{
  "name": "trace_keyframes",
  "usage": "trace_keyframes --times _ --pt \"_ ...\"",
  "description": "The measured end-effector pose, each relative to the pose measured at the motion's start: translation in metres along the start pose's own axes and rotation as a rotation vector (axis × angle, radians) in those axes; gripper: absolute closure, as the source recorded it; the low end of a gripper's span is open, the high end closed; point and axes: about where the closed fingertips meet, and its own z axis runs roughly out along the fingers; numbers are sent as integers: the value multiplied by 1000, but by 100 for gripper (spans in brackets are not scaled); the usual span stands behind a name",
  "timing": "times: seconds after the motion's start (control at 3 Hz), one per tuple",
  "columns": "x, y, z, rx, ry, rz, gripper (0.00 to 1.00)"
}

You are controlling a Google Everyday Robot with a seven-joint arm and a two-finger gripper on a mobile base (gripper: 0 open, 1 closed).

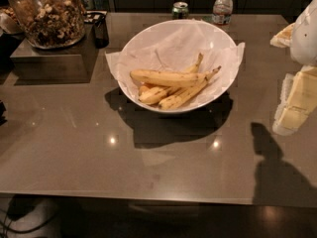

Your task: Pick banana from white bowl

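The white bowl (128,49) stands tilted on the brown table, lined with crinkled white paper (171,46) that sticks past its rim. The banana (166,77), long, thick and smooth yellow, lies across the bowl on top of the others. Two thinner brown-spotted bananas (184,95) lie under it, and a short orange-tinted one (144,89) is at the left. My gripper (296,103), pale cream, hangs at the right edge of the view, well to the right of the bowl and holding nothing I can see. Its white arm (304,33) is above it.
A large glass jar of nuts (47,14) stands on a raised block (54,61) at the back left, with a black object (100,29) beside it. A green can (180,10) and a water bottle (222,6) stand behind the bowl. The table's front edge (148,196) runs across the bottom.
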Motion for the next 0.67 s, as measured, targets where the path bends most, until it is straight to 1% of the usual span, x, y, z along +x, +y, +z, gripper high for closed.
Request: trace_keyframes --times 0.33,0.67 --pt "0 0 0 0 0 0 0" --pt "-14 -4 -2 -4 -68 -27 0"
